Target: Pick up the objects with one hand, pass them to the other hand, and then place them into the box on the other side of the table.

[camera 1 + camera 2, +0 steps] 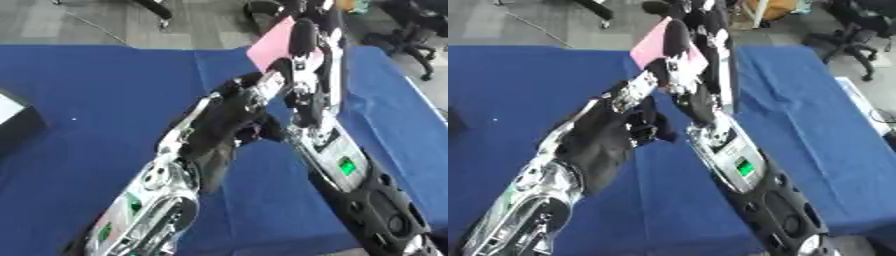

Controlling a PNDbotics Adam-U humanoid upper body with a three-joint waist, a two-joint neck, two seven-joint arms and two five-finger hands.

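Note:
A flat pink object [269,46] is held up high over the blue table [96,85], near its far edge. My right hand [304,42] has dark fingers curled over the object's right side, and its arm rises from the lower right. My left hand [229,117] is raised just below and left of it. The left hand's upper part reaches toward the object's lower edge, and the two hands overlap there, so any contact is hidden. A box [17,119], white on top with dark sides, stands at the table's left edge.
Both forearms cross the middle of the view and hide much of the table behind them. Office chairs [411,40] and bare floor lie beyond the far edge. A pale object [857,102] shows past the table's right edge.

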